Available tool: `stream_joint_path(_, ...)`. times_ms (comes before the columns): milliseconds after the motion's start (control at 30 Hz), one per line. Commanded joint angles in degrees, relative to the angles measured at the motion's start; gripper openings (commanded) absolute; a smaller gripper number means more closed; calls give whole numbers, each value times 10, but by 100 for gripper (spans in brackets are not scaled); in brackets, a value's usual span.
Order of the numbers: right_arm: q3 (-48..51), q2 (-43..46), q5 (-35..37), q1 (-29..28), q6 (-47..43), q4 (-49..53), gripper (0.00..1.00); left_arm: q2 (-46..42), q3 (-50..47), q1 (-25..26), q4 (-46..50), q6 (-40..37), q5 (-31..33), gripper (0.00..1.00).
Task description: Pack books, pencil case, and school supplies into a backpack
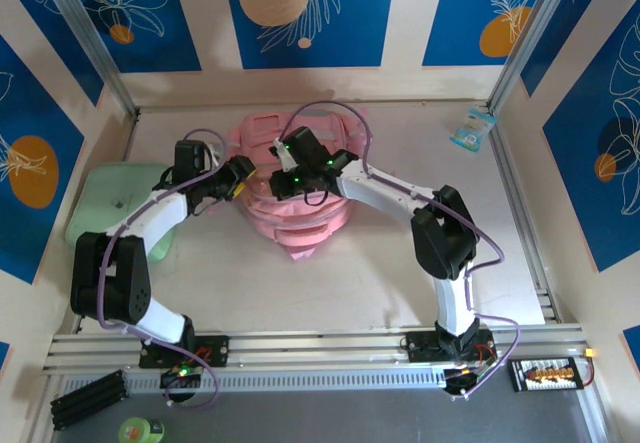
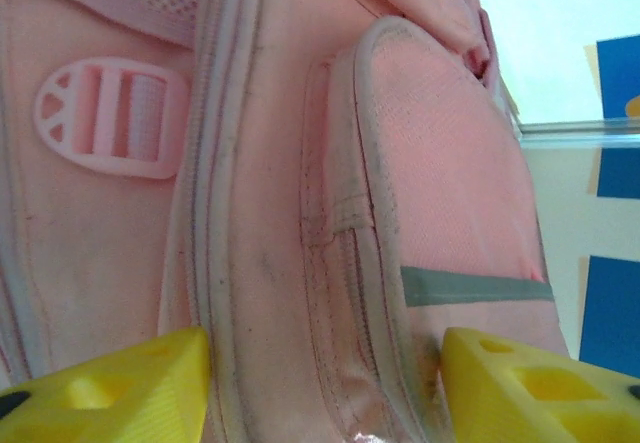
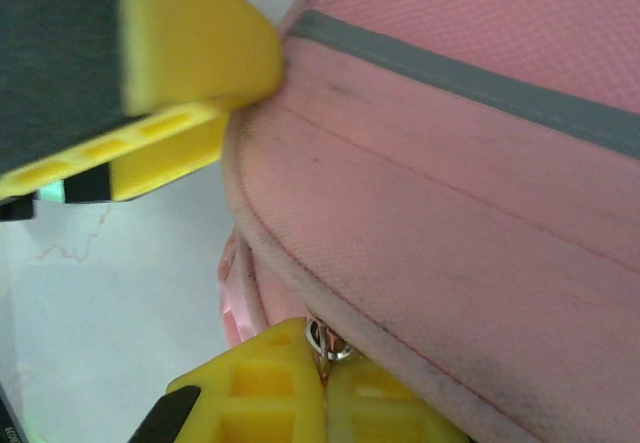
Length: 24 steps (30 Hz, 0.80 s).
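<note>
I have the pink backpack lying on the worktop, toward the far middle and between my two arms. My right claw is pressed together on a small metal zip pull at the backpack's edge, with pink piping running just above its yellow tips. My left claw is spread, and its two yellow fingers stand on either side of a raised seam and zip line on the backpack. I cannot tell whether the pads touch the fabric.

From the right wrist I also catch one of the left claw's fingers at the upper left, its tip against the backpack's rounded edge. A grey strip crosses a front pocket, and a pink plastic buckle sits on the panel beside it.

From above, both claws are close together at the backpack's left side. A mint-green flat case lies at the left, partly beneath my left arm. A small pale-blue packet rests at the far right, well apart from the backpack.
</note>
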<state>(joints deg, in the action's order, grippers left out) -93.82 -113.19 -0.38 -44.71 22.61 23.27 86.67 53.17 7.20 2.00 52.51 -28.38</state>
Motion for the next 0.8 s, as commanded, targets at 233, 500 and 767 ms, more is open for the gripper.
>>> stream_joint_path(233, -24, -7, -62, -15, -1, -4, 0, 0, 24, -1, -9, 8, -7, 45)
stream_joint_path(500, -23, -6, -48, -15, 9, -5, 0, -35, 35, -2, 50, -31, 50, 52)
stream_joint_path(767, -7, 10, -61, -15, 12, -32, 0, -27, 16, 3, -2, -7, -5, 46)
